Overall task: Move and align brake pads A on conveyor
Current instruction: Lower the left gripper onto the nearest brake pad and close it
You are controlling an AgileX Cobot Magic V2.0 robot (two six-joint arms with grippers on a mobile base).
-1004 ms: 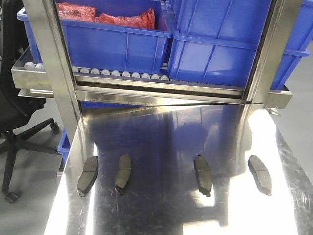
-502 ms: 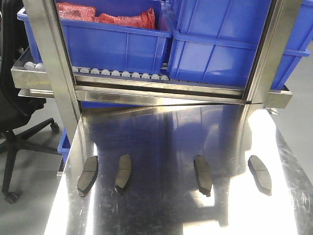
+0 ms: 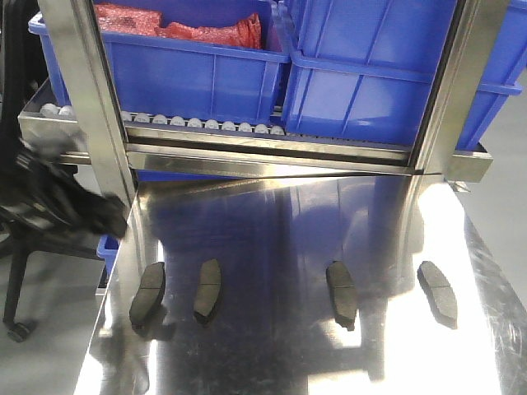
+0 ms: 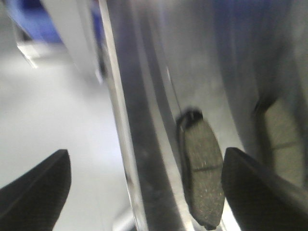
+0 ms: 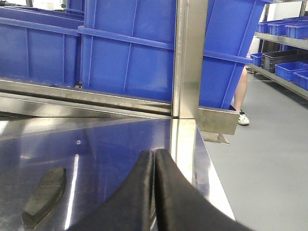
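The steel table (image 3: pixel 288 239) is filling the lower middle of the view. The roller rack (image 3: pixel 263 156) is standing along the table's far edge, and blue bins (image 3: pixel 206 74) are sitting on it. The left arm (image 3: pixel 58 206) is showing as a dark blur beside the table's left edge. Four brake pads A (image 3: pixel 207 290) are lying in a loose row on the table's near half. The left gripper (image 4: pixel 144 161) is hovering over the table's left edge with its fingers spread wide, and the far-left pad (image 4: pixel 202 178) is lying on the table in view between them. The right gripper (image 5: pixel 154 156) is hanging above the table's right side, fingers pressed together on nothing.
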